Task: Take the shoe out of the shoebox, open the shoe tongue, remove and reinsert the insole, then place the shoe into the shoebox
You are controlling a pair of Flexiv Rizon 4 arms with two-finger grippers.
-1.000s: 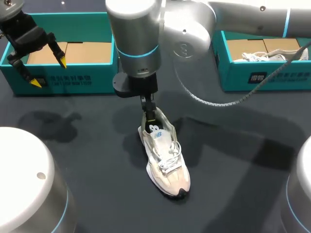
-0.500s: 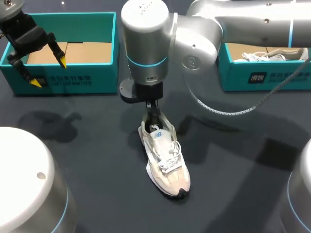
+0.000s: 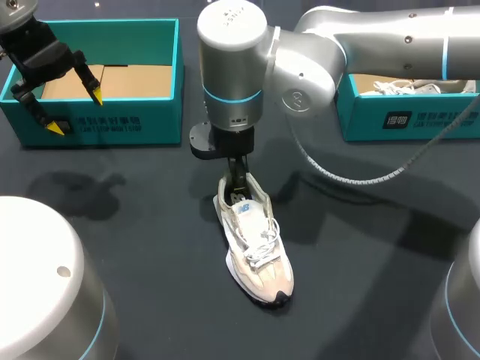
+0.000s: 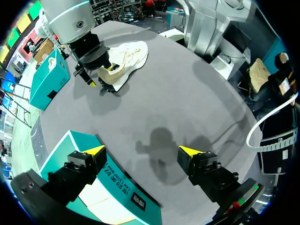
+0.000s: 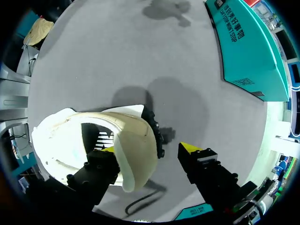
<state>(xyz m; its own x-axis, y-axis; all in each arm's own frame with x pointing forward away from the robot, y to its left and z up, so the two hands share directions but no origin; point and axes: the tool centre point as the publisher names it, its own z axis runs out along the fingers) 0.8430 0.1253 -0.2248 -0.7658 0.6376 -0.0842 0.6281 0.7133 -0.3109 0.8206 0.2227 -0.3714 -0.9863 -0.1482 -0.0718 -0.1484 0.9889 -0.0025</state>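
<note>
Jaws on our R gripper point(image 3: 238, 181) are standing apart, w/ one yellow tip down inside the shoe point(image 3: 255, 247) & the other outside, just behind the heel. In the R wrist view the outer tip is not touching the heel wall, so we are not pinching anything yet. Our shoe is lying on the dark table point(image 3: 150, 247), out of both boxes, toe pointing away from the boxes and heel toward the left shoebox point(image 3: 112, 124). Its laces are hanging loose & the mouth is gaping wide. We are judging that we are about to grip the shoe by its heel wall and lift it. A dark insole w/ white print is showing inside the shoe, flat as far as we can tell. Next we are needing to close the jaws on the heel wall, then lift the whole shoe. Our R arm is coming in from the right, reaching past the middle, & its wrist is pointing straight down over the heel. Our L gripper point(image 3: 75, 109) is hanging over the left shoebox, well apart from the shoe, jaws spread wide & holding nothing. It is tilting toward the table, not helping w/ the shoe. A second box, the right shoebox point(image 3: 405, 120), is sitting at the far right.
</note>
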